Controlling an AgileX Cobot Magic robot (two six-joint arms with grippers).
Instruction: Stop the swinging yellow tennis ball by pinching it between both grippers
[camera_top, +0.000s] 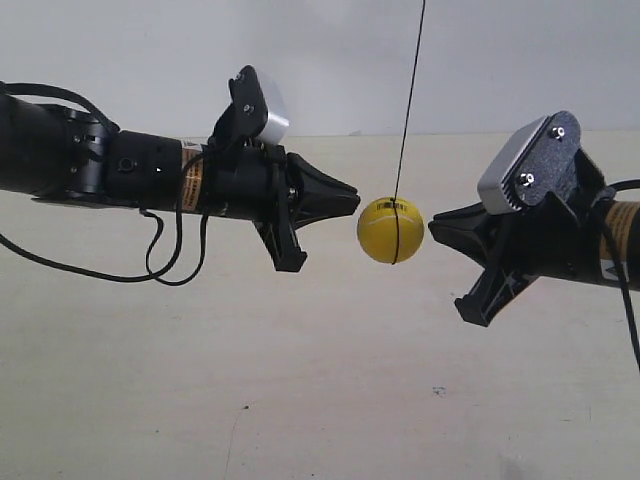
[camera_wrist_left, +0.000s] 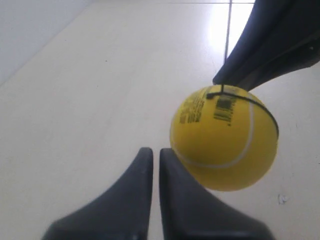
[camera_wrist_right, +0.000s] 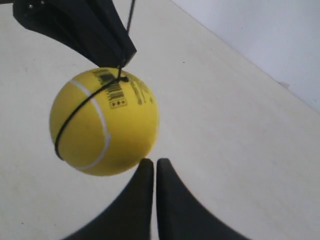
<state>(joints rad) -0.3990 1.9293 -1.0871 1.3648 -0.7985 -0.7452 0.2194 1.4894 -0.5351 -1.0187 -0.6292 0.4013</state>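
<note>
Yellow tennis ball (camera_top: 391, 230) hangs on string (camera_top: 408, 110), midair between two gripper tips. Left gripper (camera_wrist_left: 151, 152) jaws pressed together, empty; right gripper (camera_wrist_right: 151, 162) likewise. Ball sits off each tip's axis, just beside both; probably no contact.

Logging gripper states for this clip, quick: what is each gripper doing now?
Left gripper: closed, jaws empty, yellow tennis ball beside them.
Right gripper: closed, jaws empty.

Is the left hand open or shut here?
Shut: the left hand shows both jaws side by side, only a thin slit between, nothing held.
</note>
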